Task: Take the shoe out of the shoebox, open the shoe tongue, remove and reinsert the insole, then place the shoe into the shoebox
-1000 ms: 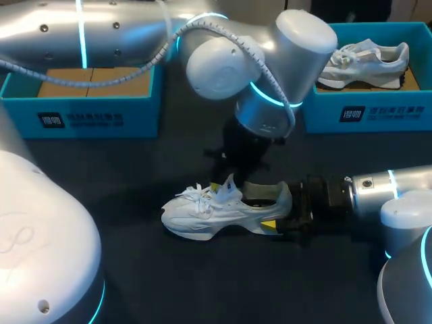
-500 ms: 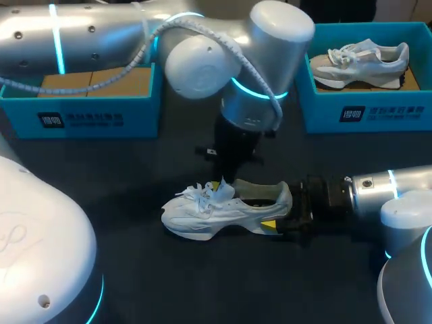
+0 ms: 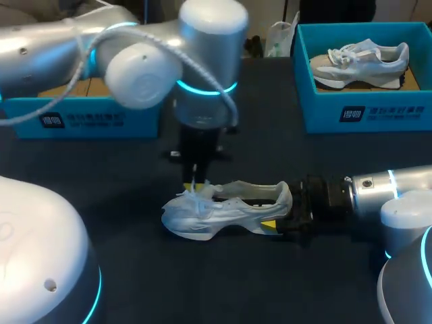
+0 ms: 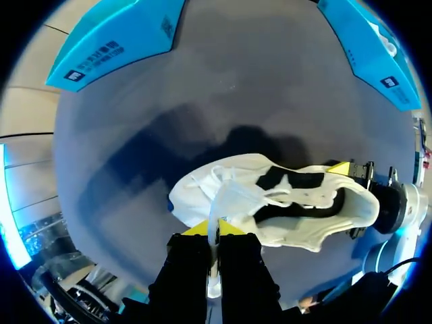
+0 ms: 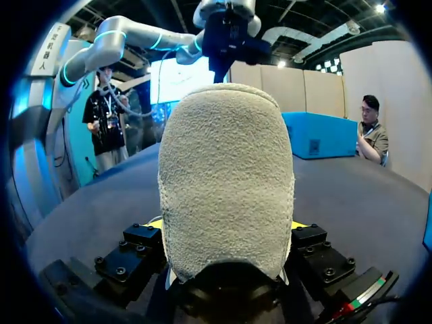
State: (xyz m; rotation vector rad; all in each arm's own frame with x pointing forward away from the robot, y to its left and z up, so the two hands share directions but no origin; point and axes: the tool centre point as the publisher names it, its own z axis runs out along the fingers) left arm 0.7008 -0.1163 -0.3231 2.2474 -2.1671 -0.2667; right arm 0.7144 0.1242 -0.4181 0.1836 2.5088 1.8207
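Left arm [image 3: 135, 61] has swung toward toe [image 3: 172, 217], dragging tongue [image 4: 236, 199] w/ it.
Tight pinch by left gripper [image 4: 213, 229] on soft tongue; right gripper [image 5: 226, 223] clamps heel [image 5: 226, 169], prob. stiffest hold; shoe [image 3: 223, 206] lies on table [image 3: 202, 283], light, floppy.

Dark matte table [image 3: 202, 283], evenly lit

The table [image 3: 202, 283] is lit dimly from overhead in the head view, and its dark surface is left almost featureless. The white shoe [image 3: 223, 208] is picked out as the brightest thing at the centre. Broad highlights are carried on the glossy left arm [image 3: 142, 67] at the upper left, beside a glowing cyan ring. In the left wrist view a wide, soft shadow is thrown on the table [image 4: 270, 81] just beyond the shoe [image 4: 196, 196]. In the right wrist view the shoe [image 5: 226, 182] is evenly lit.
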